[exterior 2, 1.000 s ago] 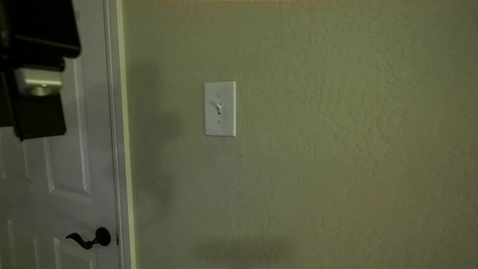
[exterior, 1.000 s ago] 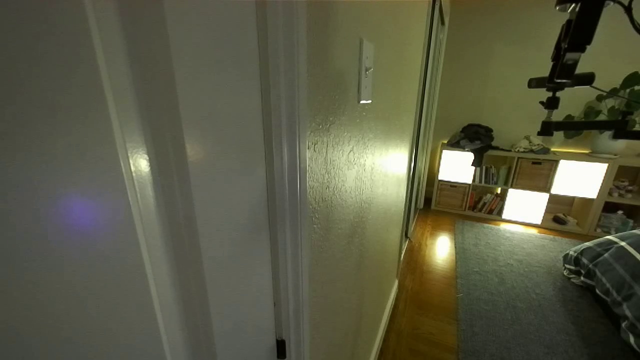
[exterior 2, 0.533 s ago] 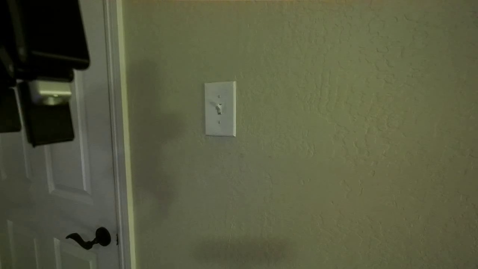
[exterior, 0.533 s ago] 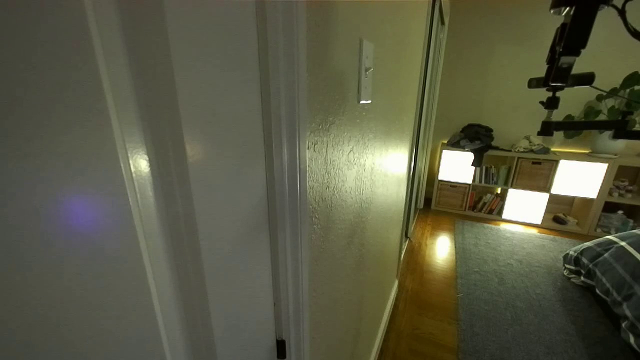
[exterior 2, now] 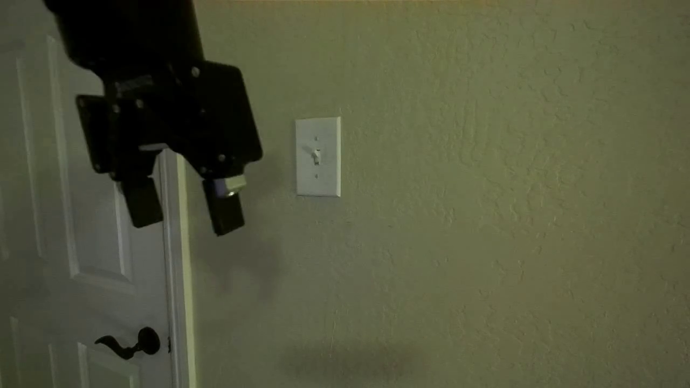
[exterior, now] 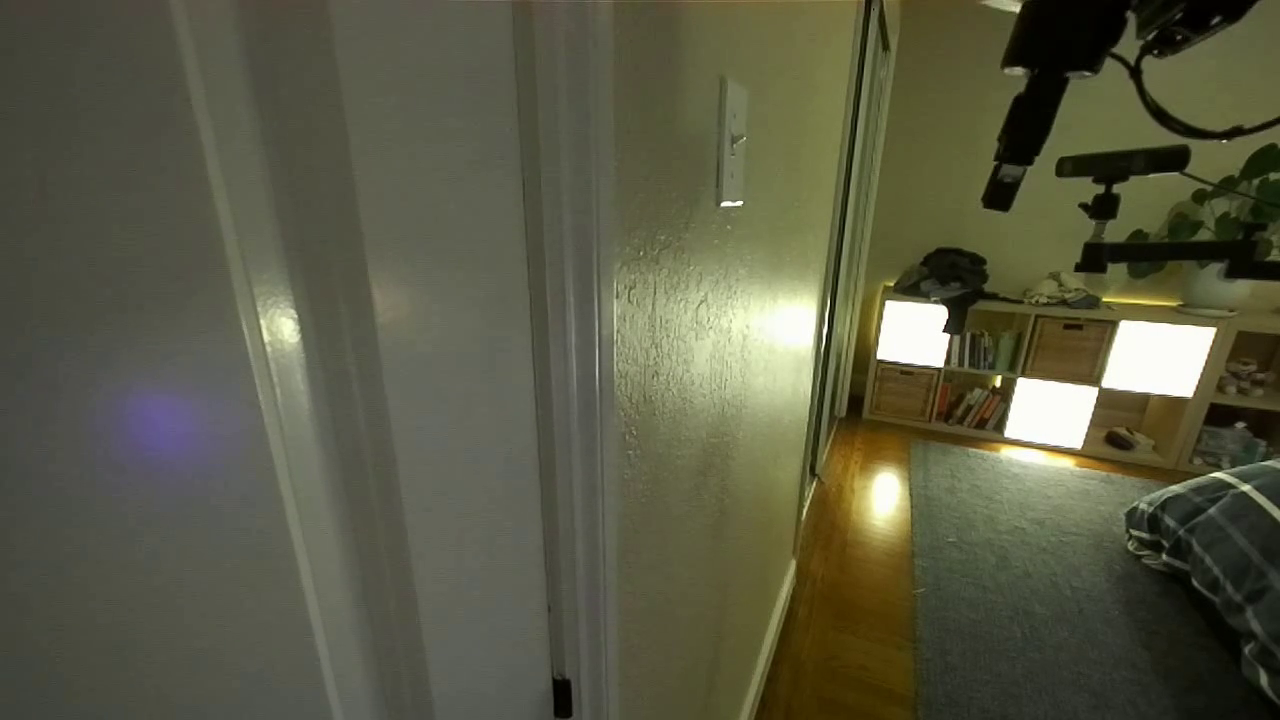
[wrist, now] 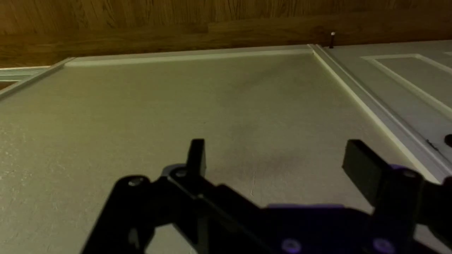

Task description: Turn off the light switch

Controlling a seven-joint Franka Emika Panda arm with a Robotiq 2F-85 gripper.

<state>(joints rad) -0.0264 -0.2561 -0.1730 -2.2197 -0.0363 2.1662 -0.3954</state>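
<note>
White and rectangular, taller than wide, the light switch plate (exterior 2: pixel 328 157) is mounted on a greenish, rough-textured wall (exterior 2: pixel 512 215); its small white toggle lever (exterior 2: pixel 316 156) appears to tilt upward. In both exterior views, a black two-fingered end effector (exterior 2: pixel 188 226) is apart from the plate. It points downward at a slight tilt, its two fingers (exterior 2: pixel 142 202) spread with a gap between them. Behind it, in an exterior view, is a white panelled door (exterior 2: pixel 86 242) with a dark, curved lever handle (exterior 2: pixel 128 350). In the wrist view, the spread fingers frame the wall, and brown wooden flooring (wrist: pixel 176 28) runs along the top. In an exterior view, a pale wooden cube shelf (exterior: pixel 1172 425) with glowing white panels (exterior: pixel 1160 357) stands beyond a grey rug (exterior: pixel 1020 580).
</note>
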